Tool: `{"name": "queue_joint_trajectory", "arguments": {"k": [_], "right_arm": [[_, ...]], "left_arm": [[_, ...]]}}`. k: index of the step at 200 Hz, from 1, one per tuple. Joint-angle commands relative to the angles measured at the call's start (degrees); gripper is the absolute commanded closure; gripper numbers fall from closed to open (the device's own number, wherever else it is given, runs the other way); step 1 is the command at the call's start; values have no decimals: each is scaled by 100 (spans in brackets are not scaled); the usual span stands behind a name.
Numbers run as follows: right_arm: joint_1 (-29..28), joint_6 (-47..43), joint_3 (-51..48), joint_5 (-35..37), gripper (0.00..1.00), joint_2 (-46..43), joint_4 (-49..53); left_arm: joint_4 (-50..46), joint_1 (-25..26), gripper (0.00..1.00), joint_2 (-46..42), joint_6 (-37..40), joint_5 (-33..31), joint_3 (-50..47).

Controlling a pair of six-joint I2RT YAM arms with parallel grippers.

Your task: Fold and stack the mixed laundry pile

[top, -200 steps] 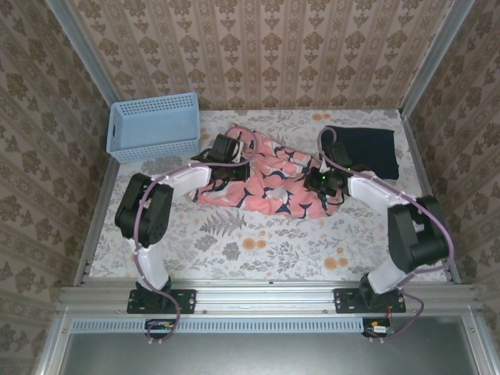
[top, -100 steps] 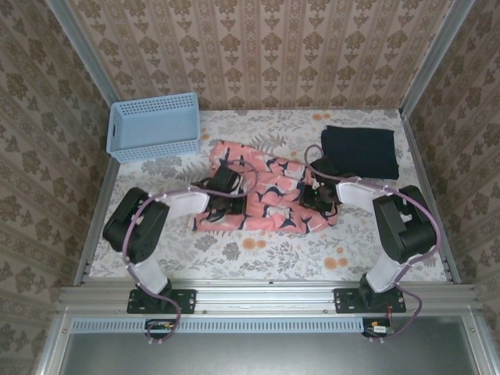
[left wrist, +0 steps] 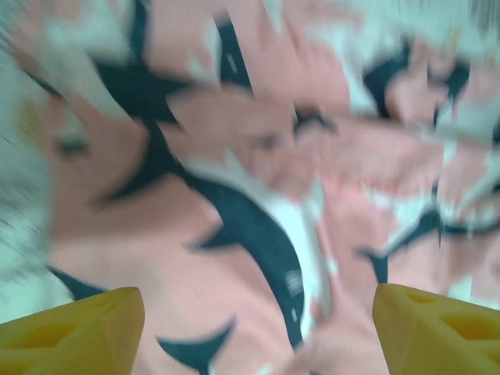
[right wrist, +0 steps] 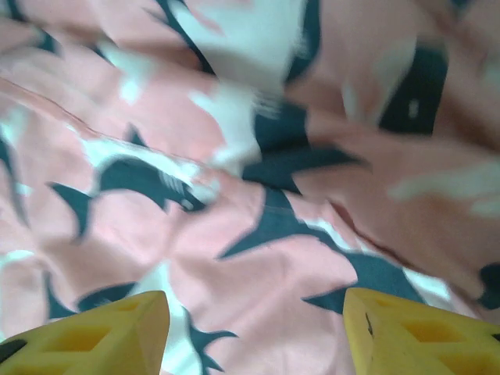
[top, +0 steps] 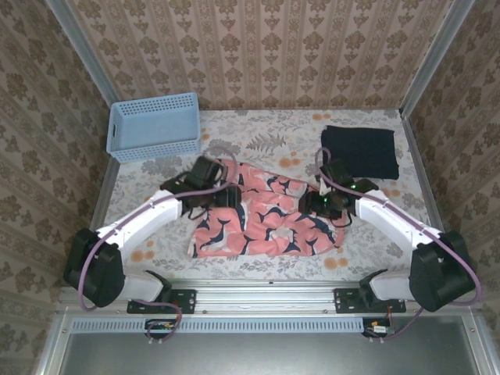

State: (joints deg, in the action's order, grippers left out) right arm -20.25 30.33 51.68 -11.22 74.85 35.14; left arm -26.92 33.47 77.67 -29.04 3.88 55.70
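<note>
Two garments lie well apart on the table (top: 258,133): the coral-pink printed garment (top: 266,226) is spread toward the near edge, while the dark navy garment (top: 361,151) is laid as a neat rectangle at the far right corner, presumably as the stack base. The left gripper (top: 221,195) and right gripper (top: 319,203) are positioned over opposite sides of the printed garment, judged suitable for an even fold. Both finger pairs are held apart, with nothing clamped.
</note>
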Motion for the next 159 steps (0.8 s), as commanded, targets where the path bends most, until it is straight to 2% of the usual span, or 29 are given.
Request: {"name": "queue_joint_trajectory", "arguments": {"k": [1, 24, 29, 53, 79, 110, 133, 149, 159], "right_arm": [[307, -319, 370, 341, 35, -153, 535], [941, -463, 321, 590, 30, -125, 563], [1111, -472, 266, 618, 30, -124, 518], [1708, -583, 32, 653, 27, -60, 256], [1802, -653, -133, 298, 29, 154, 39], [1795, -421, -479, -277, 37, 221, -322], [1780, -240, -721, -528, 42, 118, -610], [1775, -202, -802, -607, 47, 127, -750], [1777, -202, -777, -636, 56, 180, -758]], "left_arm": [[71, -441, 21, 307, 544, -323, 264], [397, -707, 23, 824, 640, -322, 327], [471, -889, 24, 942, 659, -298, 331], [972, -1110, 29, 1483, 671, 159, 272], [1385, -1211, 30, 1870, 665, 302, 269], [1584, -1300, 34, 2274, 743, 573, 458], [1603, -1300, 50, 2460, 801, 730, 575], [1575, -1300, 69, 2445, 804, 796, 584], [1544, -1300, 80, 2352, 792, 815, 569]]}}
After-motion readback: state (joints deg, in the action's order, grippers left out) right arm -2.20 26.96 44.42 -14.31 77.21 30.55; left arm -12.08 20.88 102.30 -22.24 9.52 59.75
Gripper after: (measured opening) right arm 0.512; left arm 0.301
